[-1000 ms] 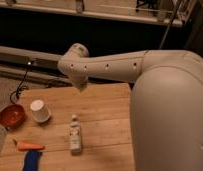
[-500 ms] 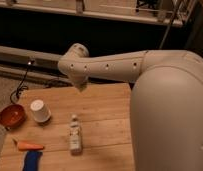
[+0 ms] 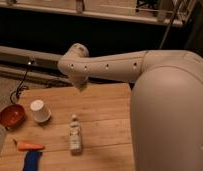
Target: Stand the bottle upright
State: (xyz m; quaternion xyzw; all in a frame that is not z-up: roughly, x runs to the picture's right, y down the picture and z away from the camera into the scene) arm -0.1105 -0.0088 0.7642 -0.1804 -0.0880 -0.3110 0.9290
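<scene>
The bottle (image 3: 75,135) is small, slim and clear-whitish. It stands upright on the wooden table (image 3: 105,110), near the front edge, with its white cap on top. My white arm reaches in from the right, and its end bends down over the far part of the table. My gripper (image 3: 81,86) shows only as a small stub under that bend. It hangs above the table, well behind the bottle and apart from it.
A white paper cup (image 3: 40,111) stands left of the bottle. A red bowl (image 3: 11,116) sits at the table's left edge. An orange carrot (image 3: 29,146) and a blue object (image 3: 31,161) lie at the front left. My large arm body (image 3: 170,120) covers the table's right side.
</scene>
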